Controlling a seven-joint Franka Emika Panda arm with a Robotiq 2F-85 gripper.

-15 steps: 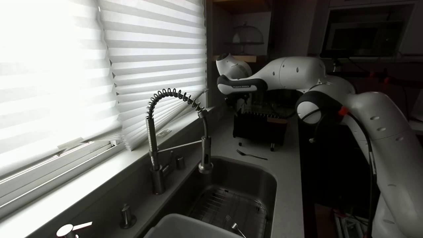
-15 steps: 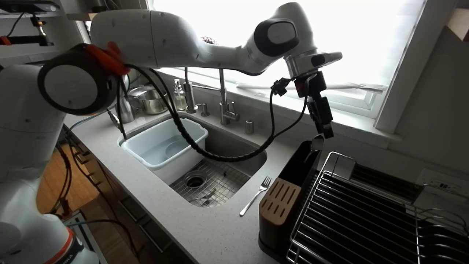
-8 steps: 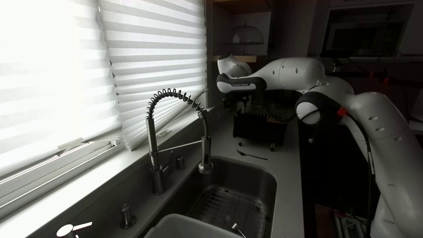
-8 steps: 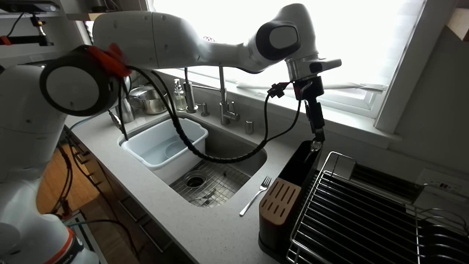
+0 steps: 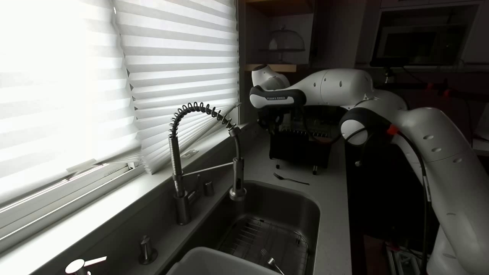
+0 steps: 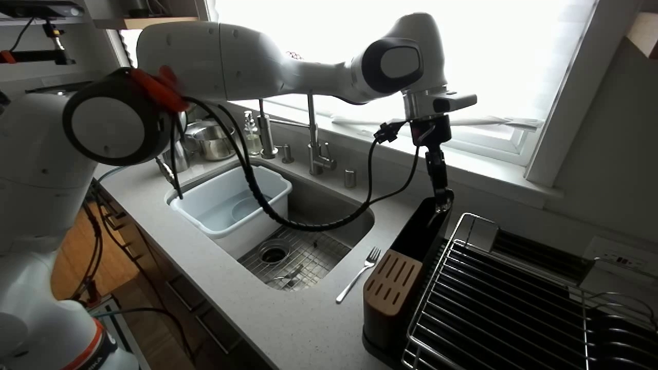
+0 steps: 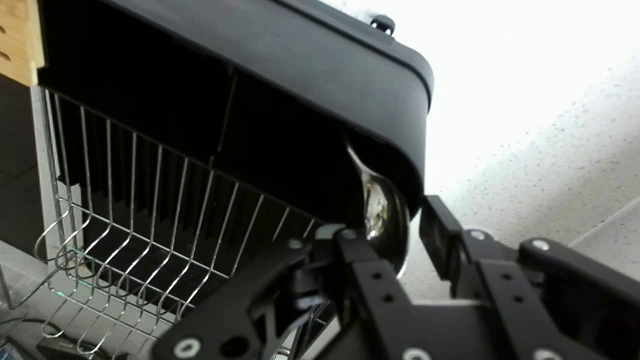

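Wrist view shows my fingers (image 7: 442, 227) standing apart, with the spoon (image 7: 385, 215) between them; I cannot tell if I touch it. The spoon leans, handle down, inside the black holder (image 7: 325, 65).

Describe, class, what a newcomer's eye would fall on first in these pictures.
The big white robot arm, crossing the top of an exterior view, probably draws the eye first. In the wrist view, the gripper, jaws apart, is at a shiny spoon leaning in a black holder. A fork lies on the counter beside the holder.
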